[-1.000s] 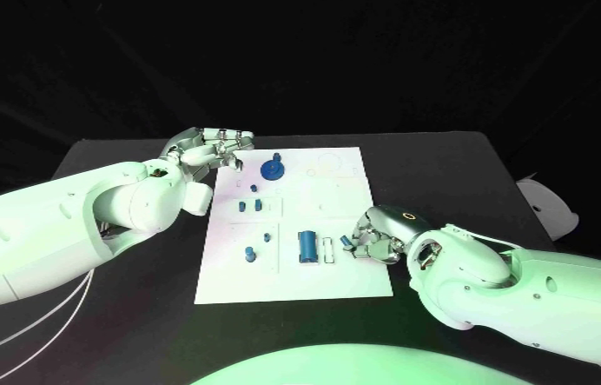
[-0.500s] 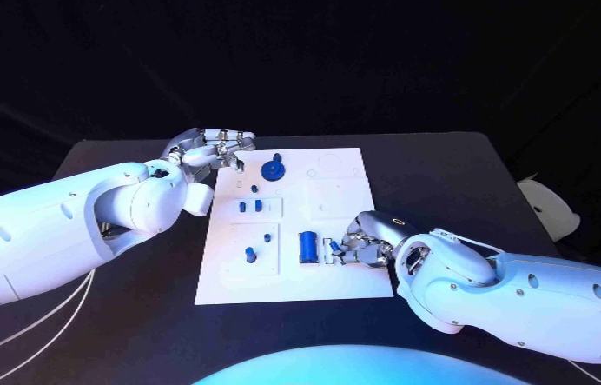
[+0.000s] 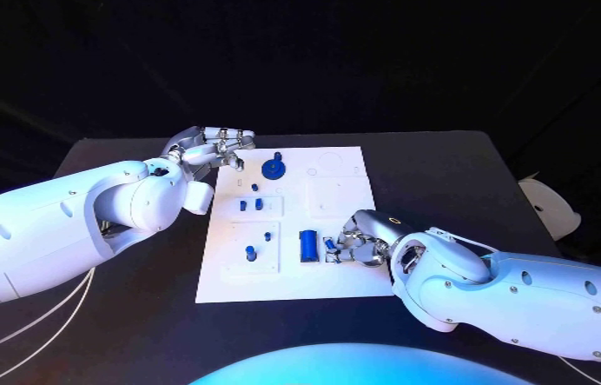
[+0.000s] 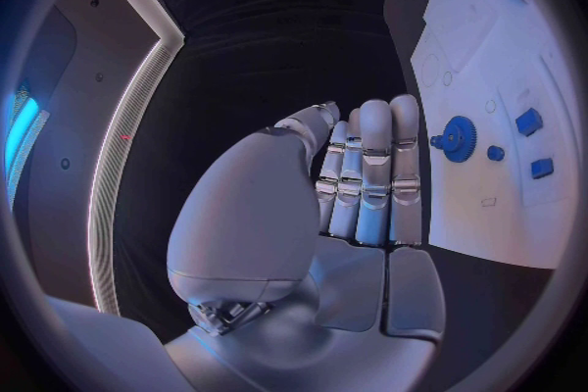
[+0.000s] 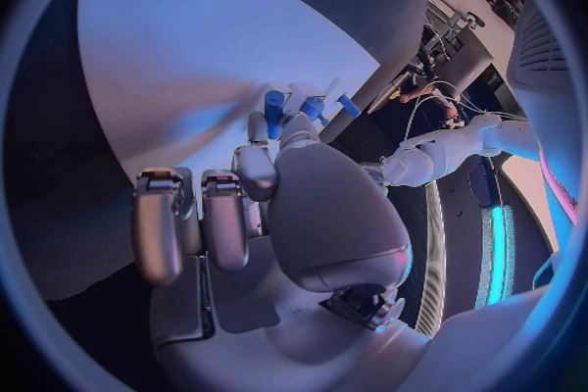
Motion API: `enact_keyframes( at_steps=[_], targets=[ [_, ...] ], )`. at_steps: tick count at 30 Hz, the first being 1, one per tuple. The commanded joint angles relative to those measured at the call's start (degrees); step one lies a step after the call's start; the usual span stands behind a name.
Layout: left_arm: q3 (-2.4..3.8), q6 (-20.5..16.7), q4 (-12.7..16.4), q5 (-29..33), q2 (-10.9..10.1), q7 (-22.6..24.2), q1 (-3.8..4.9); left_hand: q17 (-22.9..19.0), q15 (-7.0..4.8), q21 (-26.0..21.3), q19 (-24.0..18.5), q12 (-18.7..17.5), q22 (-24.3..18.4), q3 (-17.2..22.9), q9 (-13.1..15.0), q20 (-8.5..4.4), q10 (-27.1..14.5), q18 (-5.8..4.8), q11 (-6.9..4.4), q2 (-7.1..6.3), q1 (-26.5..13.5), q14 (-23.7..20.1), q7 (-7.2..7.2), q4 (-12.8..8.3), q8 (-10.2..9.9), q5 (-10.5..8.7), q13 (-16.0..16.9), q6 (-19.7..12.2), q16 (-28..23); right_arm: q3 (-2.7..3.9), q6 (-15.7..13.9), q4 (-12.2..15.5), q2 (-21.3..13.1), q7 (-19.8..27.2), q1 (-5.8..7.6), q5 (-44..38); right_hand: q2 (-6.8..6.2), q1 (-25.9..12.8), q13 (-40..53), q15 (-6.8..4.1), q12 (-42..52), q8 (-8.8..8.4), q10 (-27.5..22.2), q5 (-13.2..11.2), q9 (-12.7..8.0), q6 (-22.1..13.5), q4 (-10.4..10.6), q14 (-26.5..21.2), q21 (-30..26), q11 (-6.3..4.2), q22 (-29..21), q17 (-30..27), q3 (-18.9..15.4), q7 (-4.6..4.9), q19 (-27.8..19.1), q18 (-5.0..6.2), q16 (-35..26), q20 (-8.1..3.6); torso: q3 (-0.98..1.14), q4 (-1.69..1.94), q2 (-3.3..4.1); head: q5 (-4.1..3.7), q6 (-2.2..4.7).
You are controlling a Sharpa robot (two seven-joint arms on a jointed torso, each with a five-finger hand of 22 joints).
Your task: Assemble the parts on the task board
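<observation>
**My right hand pinches a small blue part on the board's near right area**

My right hand [image 3: 360,239] sits on the task board [image 3: 338,195] at about 4 o'clock from its middle. My fingertips [image 5: 279,122] are drawn together around a small blue part [image 3: 332,246], which I hold low against the white surface; my other fingers are curled in beside them. Just beside that part, toward 9 o'clock, a blue cylinder [image 3: 308,245] lies on the board.

My left hand [image 3: 213,148] rests at the board's far left corner, about 11 o'clock from its middle. Its fingers [image 4: 373,167] are stretched out straight and pressed side by side, with nothing in them.

Further out on the board, a blue gear [image 3: 274,173] lies near 12 o'clock. Two short blue pegs [image 3: 251,204] stand in a long, narrow recess at about 10 o'clock, and two more blue pieces [image 3: 255,251] lie in another recess at about 8 o'clock.
</observation>
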Motion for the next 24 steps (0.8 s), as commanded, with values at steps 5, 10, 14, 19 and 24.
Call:
enact_keyframes(
  at_steps=[5,10,14,19,24],
  targets=[
    [0.04,0.97,0.13,0.19,0.10,0.26,0.05,-0.09,-0.01,-0.21,0.03,0.35,-0.06,-0.12,-0.06,0.40,-0.47,0.82,-0.11,0.44,-0.15,-0.26,-0.05,0.06,0.34,-0.05,0.09,-0.54,0.21,0.01,0.28,-0.73,0.37,-0.13,-0.04,-0.97,0.64,-3.05,16.95,-0.83,8.71,0.28,4.23,-1.02,0.14,0.30,0.14,5.30,0.15,-3.99,14.05,11.97,0.59,-0.23,4.74,-0.89,0.24,-0.20,-0.05,0.03,0.04,0.02,-0.18],
    [0.04,1.00,0.07,0.19,0.11,0.23,0.05,-0.09,-0.01,-0.21,0.03,0.35,-0.06,-0.12,-0.06,0.40,-0.47,0.82,-0.11,0.44,-0.15,-0.26,-0.05,0.06,0.34,-0.05,0.09,-0.54,0.21,0.01,0.85,-1.07,0.47,-0.16,-0.04,-1.30,0.51,-4.72,17.08,-0.80,8.80,0.30,4.30,-1.58,0.17,0.35,0.15,5.29,0.09,-3.95,14.03,11.94,0.77,-0.19,4.71,-0.87,0.22,-0.17,-0.02,-0.05,0.00,0.15,-0.30],
    [0.04,1.05,0.04,0.19,0.12,0.17,0.05,-0.09,-0.01,-0.21,0.03,0.35,-0.06,-0.12,-0.06,0.40,-0.47,0.82,-0.11,0.44,-0.15,-0.26,-0.05,0.06,0.34,-0.05,0.09,-0.54,0.21,0.02,1.34,-1.20,0.56,-0.16,-0.04,-1.40,0.33,-5.84,17.24,-0.78,8.95,0.35,4.39,-1.81,0.20,0.43,0.16,5.29,0.09,-3.93,14.03,11.95,0.83,-0.19,4.70,-0.87,0.23,-0.15,0.00,-0.05,-0.01,0.15,-0.34],
    [0.04,1.13,0.02,0.19,0.13,0.11,0.05,-0.09,-0.01,-0.21,0.03,0.35,-0.06,-0.12,-0.06,0.40,-0.47,0.82,-0.11,0.44,-0.15,-0.26,-0.05,0.06,0.34,-0.05,0.09,-0.54,0.21,0.02,1.63,-1.25,0.72,-0.08,-0.04,-1.45,-0.46,-8.60,17.40,-0.76,9.04,0.53,4.49,1.50,0.35,0.62,0.11,5.30,0.16,-3.90,14.04,12.00,0.02,-0.17,4.71,-0.88,0.25,-0.11,0.00,-0.01,-0.03,0.13,-0.33],
    [0.04,1.13,-0.01,0.19,0.14,0.05,0.04,-0.09,-0.01,-0.21,0.03,0.35,-0.06,-0.12,-0.06,0.40,-0.47,0.82,-0.11,0.44,-0.15,-0.26,-0.05,0.06,0.34,-0.05,0.09,-0.54,0.21,0.02,1.56,-1.29,0.83,0.01,-0.04,-1.47,-0.67,-10.08,17.59,-0.72,9.22,0.64,4.60,1.50,0.42,0.72,0.14,5.30,0.14,-3.87,14.03,12.00,-0.70,-0.15,4.69,-0.87,0.25,-0.08,-0.02,-0.02,-0.03,0.16,-0.37]
  ],
)
